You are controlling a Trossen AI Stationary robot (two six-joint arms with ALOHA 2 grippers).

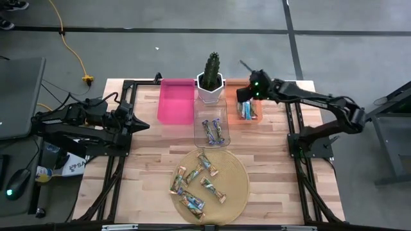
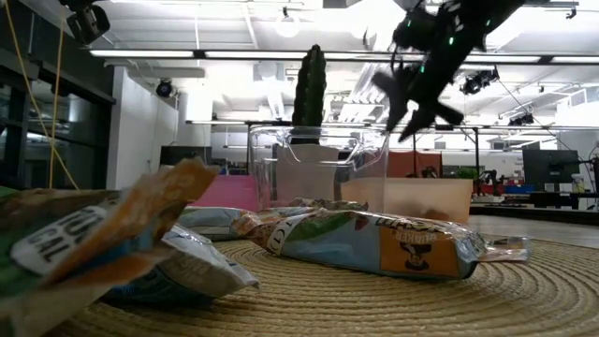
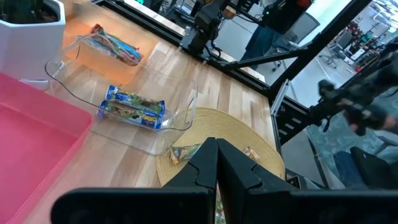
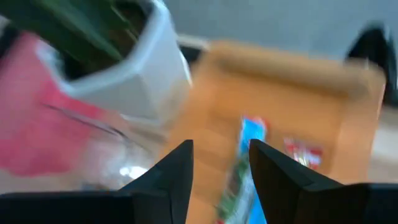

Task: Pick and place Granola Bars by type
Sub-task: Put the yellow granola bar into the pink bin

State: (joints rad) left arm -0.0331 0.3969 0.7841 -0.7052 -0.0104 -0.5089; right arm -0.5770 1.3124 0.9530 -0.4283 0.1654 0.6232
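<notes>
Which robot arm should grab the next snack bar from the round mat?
Probably the right. Its hand hangs open over the orange bin, free to swing to the bars on the mat. The left hand rests shut at the table's left edge.

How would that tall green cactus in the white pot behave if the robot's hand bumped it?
The tall green cactus in the white pot would probably tip rather than slide: the plant rises well above its narrow pot. The pot looks rigid, so it likely wouldn't flex. If it toppled, it could land in the clear plastic bin or the pink bin beside it.
</notes>
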